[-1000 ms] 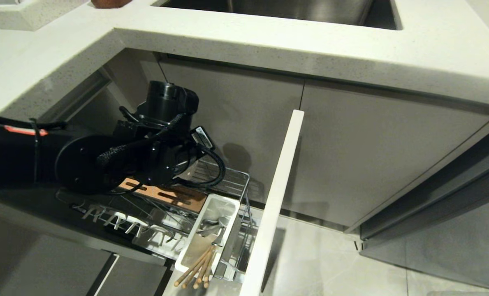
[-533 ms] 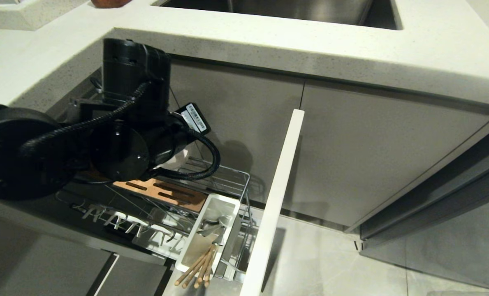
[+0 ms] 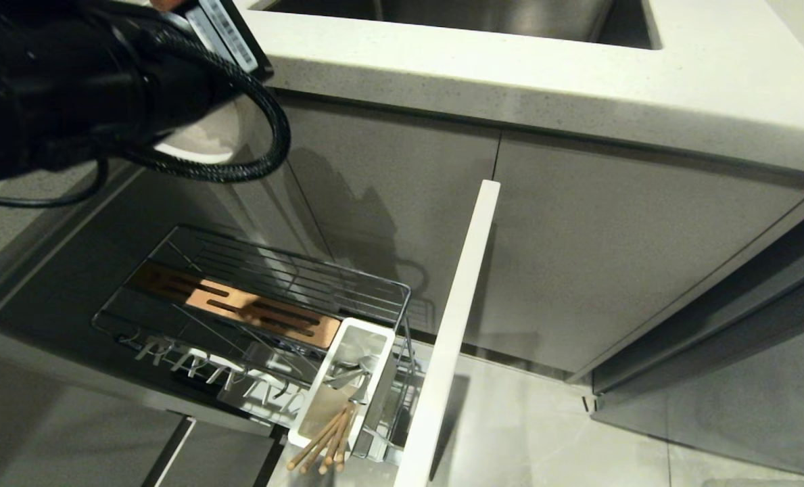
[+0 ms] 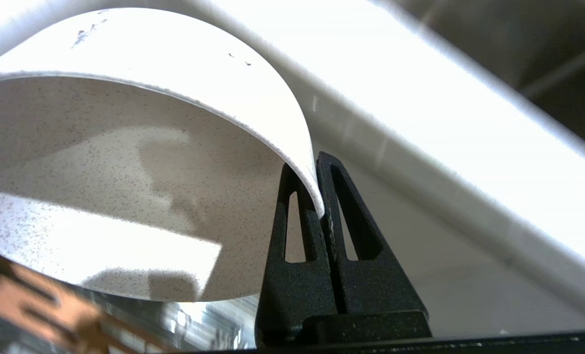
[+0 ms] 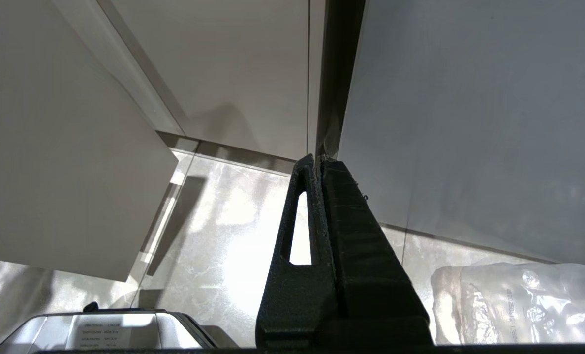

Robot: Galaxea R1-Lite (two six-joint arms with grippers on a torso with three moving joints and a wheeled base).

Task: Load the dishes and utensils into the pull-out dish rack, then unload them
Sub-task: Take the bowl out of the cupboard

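My left gripper (image 4: 316,189) is shut on the rim of the cream-white bowl (image 4: 125,162), one finger inside the rim and one outside. In the head view the left arm fills the top left, and a part of the bowl (image 3: 202,138) shows under it, level with the counter's edge. Below stands the pulled-out dish rack (image 3: 253,304) with its wooden strip (image 3: 239,304). Its white caddy (image 3: 344,379) holds the chopsticks (image 3: 324,439) and the metal spoon (image 3: 347,375). My right gripper (image 5: 319,164) is shut and empty, low by the floor. The pink plate is out of view.
The white counter (image 3: 510,74) runs above the rack, with the steel sink (image 3: 456,17) set in it. The rack's pale front panel (image 3: 452,325) stands out on the right of the rack. A clear plastic bag (image 5: 518,305) lies on the floor near my right gripper.
The left arm has risen from over the rack's wooden strip up to the counter's edge, carrying the bowl out of the rack. The rack's back half now shows bare.
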